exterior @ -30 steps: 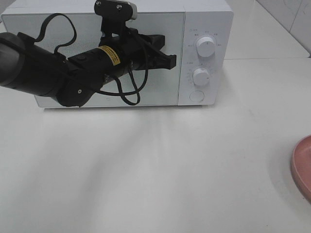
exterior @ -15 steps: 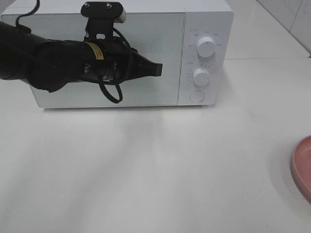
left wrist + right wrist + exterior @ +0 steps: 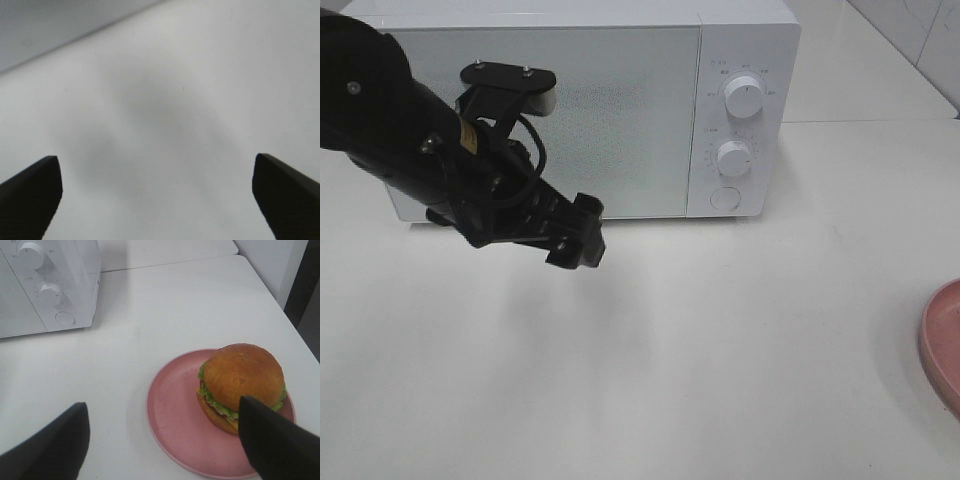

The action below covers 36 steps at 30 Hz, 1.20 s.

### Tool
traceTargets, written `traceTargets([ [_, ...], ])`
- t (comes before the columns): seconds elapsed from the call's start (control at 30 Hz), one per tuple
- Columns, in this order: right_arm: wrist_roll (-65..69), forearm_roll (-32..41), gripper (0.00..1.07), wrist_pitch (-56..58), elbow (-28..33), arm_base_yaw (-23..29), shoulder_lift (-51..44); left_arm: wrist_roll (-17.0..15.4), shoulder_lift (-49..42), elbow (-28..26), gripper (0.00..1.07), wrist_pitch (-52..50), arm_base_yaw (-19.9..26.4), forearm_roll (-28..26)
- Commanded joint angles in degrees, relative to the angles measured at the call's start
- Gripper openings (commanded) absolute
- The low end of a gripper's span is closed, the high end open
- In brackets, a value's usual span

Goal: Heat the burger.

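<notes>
The burger [image 3: 242, 382], with an orange-brown bun and a green lettuce frill, sits on a pink plate [image 3: 172, 415] in the right wrist view. My right gripper [image 3: 160, 445] hovers open above the plate, and one finger [image 3: 272, 440] overlaps the burger's near side. In the high view only the plate's rim [image 3: 942, 345] shows at the right edge. The white microwave [image 3: 570, 100] stands at the back with its door closed. My left gripper [image 3: 576, 233] hangs low in front of the door, angled down at the table. Its fingertips [image 3: 30, 192] stand wide apart, open over bare white table.
Two white knobs [image 3: 743, 98] and a round button [image 3: 724, 197] sit on the microwave's right panel, which also shows in the right wrist view [image 3: 45, 295]. White tabletop [image 3: 720, 350] stretches between microwave and plate. The table's edge [image 3: 295, 325] lies just beyond the plate.
My left arm has swung down and away from the microwave door towards the table. Its jaws were shut together and now stand wide. The plate has not moved.
</notes>
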Motion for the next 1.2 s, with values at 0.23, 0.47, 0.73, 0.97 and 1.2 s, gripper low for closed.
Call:
traceTargets([
  [0.23, -0.3, -0.2, 0.76, -0.3, 0.2, -0.2, -1.4, -0.6, -3.3, 0.1, 1.0, 18.1, -0.2, -1.1],
  [0.47, -0.3, -0.2, 0.76, -0.3, 0.2, -0.2, -1.4, -0.1, -9.2, 0.1, 1.0, 27.1, 5.7, -1.9],
  [0.73, -0.3, -0.2, 0.76, -0.3, 0.2, -0.2, -1.4, 3.1, -15.5, 0.1, 1.0, 32.1, 22.7, -2.3],
  [0.97, -0.3, -0.2, 0.76, -0.3, 0.2, -0.2, -1.4, 5.3, -19.7, 0.4, 1.0, 35.4, 34.3, -2.5],
  [1.2, -0.3, -0.2, 0.76, -0.3, 0.2, -0.2, -1.4, 5.3, -28.6, 8.1, 1.0, 35.6, 39.2, -1.8],
])
